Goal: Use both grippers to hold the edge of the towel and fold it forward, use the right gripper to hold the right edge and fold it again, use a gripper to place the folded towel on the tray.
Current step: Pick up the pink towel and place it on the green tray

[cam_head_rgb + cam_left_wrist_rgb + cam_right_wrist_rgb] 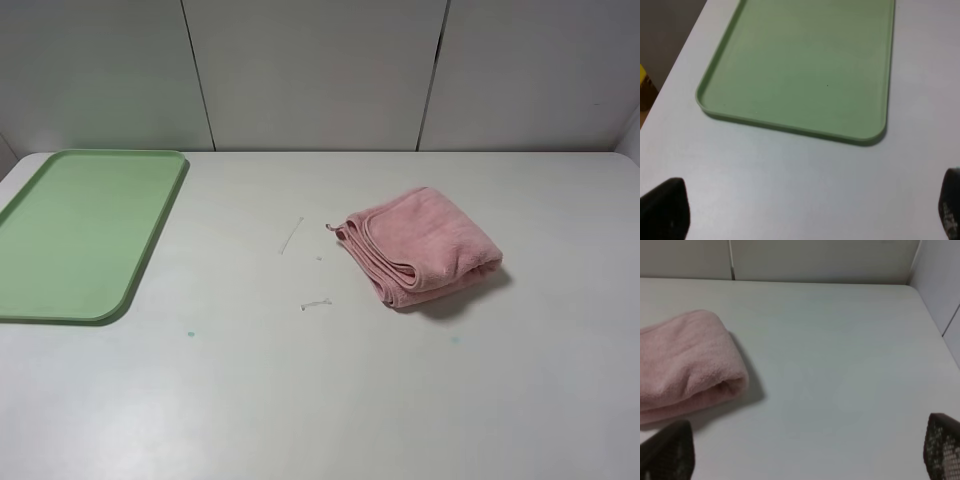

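Observation:
The pink towel (422, 245) lies folded into a thick bundle right of the table's middle, its layered hems facing left and its small loop at the upper left corner. It also shows in the right wrist view (685, 362). The pale-green tray (85, 232) lies empty at the far left and fills the upper middle of the left wrist view (805, 65). Neither arm shows in the exterior high view. My left gripper (805, 212) is open and empty over bare table just short of the tray's near rim. My right gripper (805, 452) is open and empty.
Small scratch marks (291, 235) and a second one (316, 304) lie on the white table between tray and towel. Grey wall panels (320, 70) stand behind the table. The table's left edge (670, 85) runs beside the tray.

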You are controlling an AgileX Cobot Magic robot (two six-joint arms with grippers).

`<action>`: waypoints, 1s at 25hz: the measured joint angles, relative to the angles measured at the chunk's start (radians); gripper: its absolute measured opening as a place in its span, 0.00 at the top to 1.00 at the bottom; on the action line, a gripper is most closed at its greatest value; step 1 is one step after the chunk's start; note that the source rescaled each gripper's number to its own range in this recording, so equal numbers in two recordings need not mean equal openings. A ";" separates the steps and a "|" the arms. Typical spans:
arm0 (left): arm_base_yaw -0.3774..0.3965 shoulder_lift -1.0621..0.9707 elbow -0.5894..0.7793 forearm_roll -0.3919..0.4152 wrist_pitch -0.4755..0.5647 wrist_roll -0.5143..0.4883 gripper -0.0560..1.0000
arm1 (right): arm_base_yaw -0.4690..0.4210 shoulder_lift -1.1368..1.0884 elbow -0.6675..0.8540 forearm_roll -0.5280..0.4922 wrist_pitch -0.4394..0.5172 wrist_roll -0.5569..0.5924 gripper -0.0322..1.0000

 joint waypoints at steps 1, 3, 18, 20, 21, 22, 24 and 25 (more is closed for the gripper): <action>0.000 0.000 0.000 0.000 0.000 0.000 0.00 | 0.000 0.000 0.000 0.000 0.000 0.000 0.00; 0.000 0.000 0.000 0.000 0.000 0.000 0.00 | 0.000 0.000 0.000 0.000 0.000 0.000 0.00; 0.000 0.000 0.000 0.000 0.000 0.000 0.00 | 0.000 0.000 0.000 0.000 0.000 0.003 0.00; 0.000 0.000 0.000 0.000 0.000 0.000 0.00 | 0.000 0.000 0.000 0.000 0.000 0.003 0.00; 0.000 0.000 0.000 0.000 0.000 0.000 0.00 | 0.000 0.000 0.000 0.000 -0.001 0.003 0.00; 0.000 0.000 0.000 0.000 0.000 0.000 0.00 | 0.000 0.000 0.000 0.000 -0.001 0.003 0.00; 0.000 0.000 0.000 0.000 0.000 0.000 0.00 | 0.000 0.000 0.000 0.000 -0.001 0.003 0.00; 0.000 0.000 0.000 0.000 0.000 0.000 0.00 | 0.000 0.000 0.000 0.000 -0.001 0.003 0.00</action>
